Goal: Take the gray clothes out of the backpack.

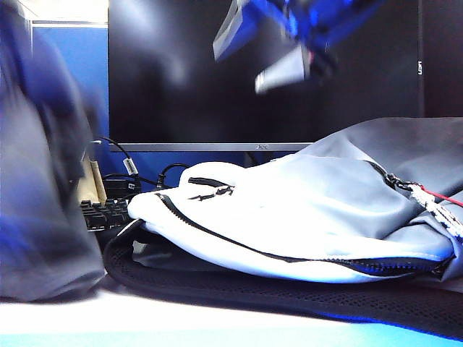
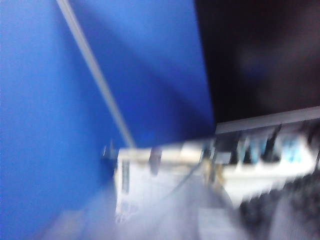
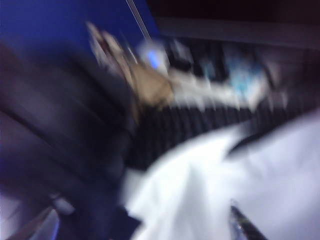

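Note:
The pale gray-white backpack (image 1: 289, 210) lies on its side on the table, black zipper along its edge. The dark gray clothes (image 1: 43, 217) are a blurred mass outside the bag, at the exterior view's left. My right gripper (image 1: 239, 70) hangs high above the backpack, gray fingers apart and empty. Its own view shows the fingers (image 3: 242, 225) spread wide at my right gripper (image 3: 140, 227), over the clothes (image 3: 55, 145) and white bag fabric (image 3: 210, 190). My left gripper (image 2: 150, 225) is heavily blurred, with faint fingers wide apart and gray haze between. In the exterior view it is lost in the left blur.
A black monitor (image 1: 217, 72) fills the back, with a blue partition (image 1: 72, 58) to its left. A power strip (image 1: 105, 213) and cables (image 1: 126, 170) sit behind the bag's left end. The bag's black mesh padding (image 1: 253, 289) spreads toward the table's front edge. A red-white zipper cord (image 1: 434, 199) hangs at the right.

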